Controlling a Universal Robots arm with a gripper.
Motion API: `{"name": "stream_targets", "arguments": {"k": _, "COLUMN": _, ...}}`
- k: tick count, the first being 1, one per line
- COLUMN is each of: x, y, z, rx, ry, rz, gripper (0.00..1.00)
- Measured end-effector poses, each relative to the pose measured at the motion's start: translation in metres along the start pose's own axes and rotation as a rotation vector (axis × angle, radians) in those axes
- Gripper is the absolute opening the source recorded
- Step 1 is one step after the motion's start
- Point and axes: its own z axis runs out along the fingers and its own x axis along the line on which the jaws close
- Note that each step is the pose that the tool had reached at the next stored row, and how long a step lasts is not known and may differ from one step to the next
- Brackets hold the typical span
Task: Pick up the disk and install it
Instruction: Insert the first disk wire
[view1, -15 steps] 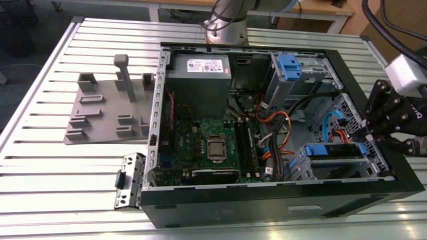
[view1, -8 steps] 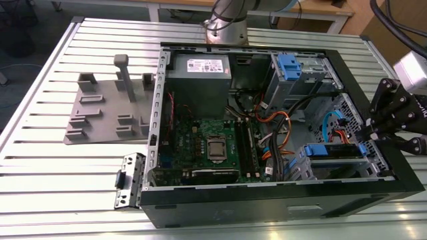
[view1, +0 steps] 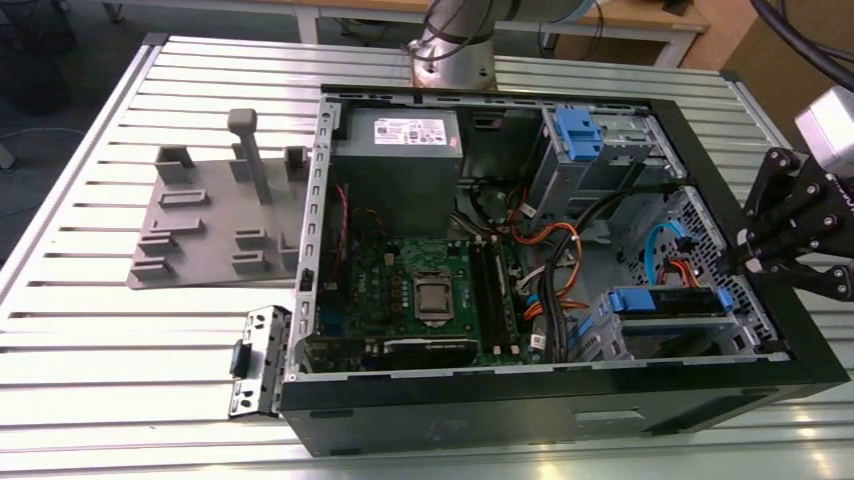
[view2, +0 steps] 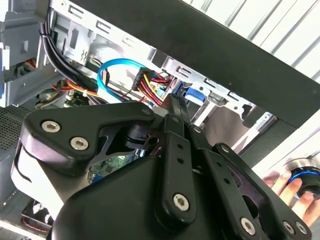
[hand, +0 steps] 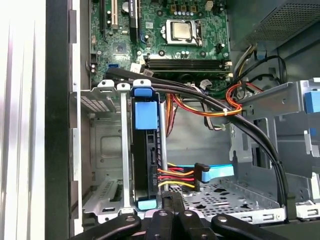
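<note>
- An open computer case (view1: 747, 390) lies on its side on a slatted metal surface (view1: 80, 330), its inside facing up in the exterior view.
- The disk (hand: 145, 150) stands on edge in a grey metal drive cage (hand: 107, 150) in a corner of the case, towards the exterior view's right; its blue frame shows at both ends in the first wrist view, and in the exterior view it appears as a blue-edged block (view1: 663, 303) in the cage.
- Beside the disk, coloured wires (hand: 175, 177) and a flat blue cable (hand: 215, 172) run to dark plugs; whether they are seated in the disk cannot be told.
- The gripper (view1: 787, 262) hangs just past the case wall at the exterior view's right, near the cage and apart from the disk.
- In the first wrist view the black fingers (hand: 172, 200) sit together below the disk's end with nothing between them, so they look closed and empty; in the second wrist view the gripper's dark links block the fingertips.
- A person's hand (view2: 292, 192) rests on a blue-ringed knob in the second wrist view.
- The green motherboard (view1: 427, 290) and a grey power supply box (view1: 400, 155) with a white sticker fill the case's other half.
- A grey fixture plate (view1: 220, 215) lies on the surface at the exterior view's left.
</note>
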Motion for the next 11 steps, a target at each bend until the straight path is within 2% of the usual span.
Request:
{"name": "stream_targets", "arguments": {"k": 1, "x": -0.0008, "y": 0.0, "z": 0.0, "rx": 0.0002, "ry": 0.0061, "rz": 0.001, "gripper": 0.1}}
{"name": "stream_targets", "arguments": {"k": 2, "x": -0.0016, "y": 0.0, "z": 0.0002, "rx": 0.0007, "ry": 0.0171, "rz": 0.002, "gripper": 0.1}}
{"name": "stream_targets", "arguments": {"k": 6, "x": -0.0063, "y": 0.0002, "z": 0.0009, "rx": 0.0035, "ry": 0.0854, "rz": 0.009, "gripper": 0.1}}
{"name": "stream_targets", "arguments": {"k": 7, "x": -0.0069, "y": 0.0003, "z": 0.0009, "rx": 0.004, "ry": 0.0937, "rz": 0.01, "gripper": 0.1}}
{"name": "stream_targets", "arguments": {"k": 11, "x": -0.007, "y": 0.0002, "z": 0.0009, "rx": 0.004, "ry": 0.0947, "rz": 0.01, "gripper": 0.1}}
